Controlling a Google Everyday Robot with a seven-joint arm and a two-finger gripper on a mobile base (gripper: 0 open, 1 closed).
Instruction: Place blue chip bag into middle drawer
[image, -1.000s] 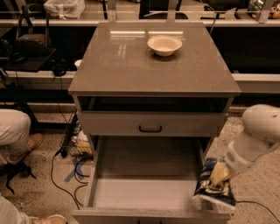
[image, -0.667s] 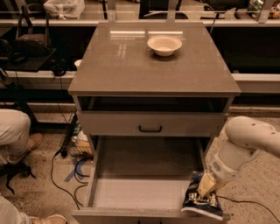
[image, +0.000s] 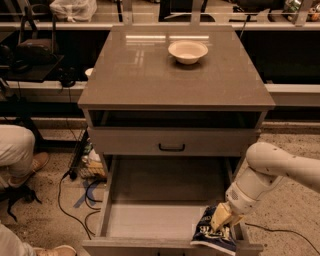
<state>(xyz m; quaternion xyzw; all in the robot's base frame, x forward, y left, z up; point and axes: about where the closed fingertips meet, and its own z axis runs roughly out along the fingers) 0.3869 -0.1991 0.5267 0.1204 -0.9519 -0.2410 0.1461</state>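
Bag (image: 214, 235) hung over the drawer's (image: 150, 220) front right corner, tool (image: 220, 222) clamped on its top. Drawer floor lay open leftward; bowl (image: 187, 51) sat behind the drawer, on the worktop (image: 140, 75).

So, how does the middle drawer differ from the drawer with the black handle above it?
The middle drawer is pulled out, so its tray shows; the handled drawer is shut and shows only its flat front. The middle drawer has the blue chip bag at its front right corner, where the gripper grips the bag; what the handled drawer holds is hidden. Both have the same greyish finish and belong to one cabinet.
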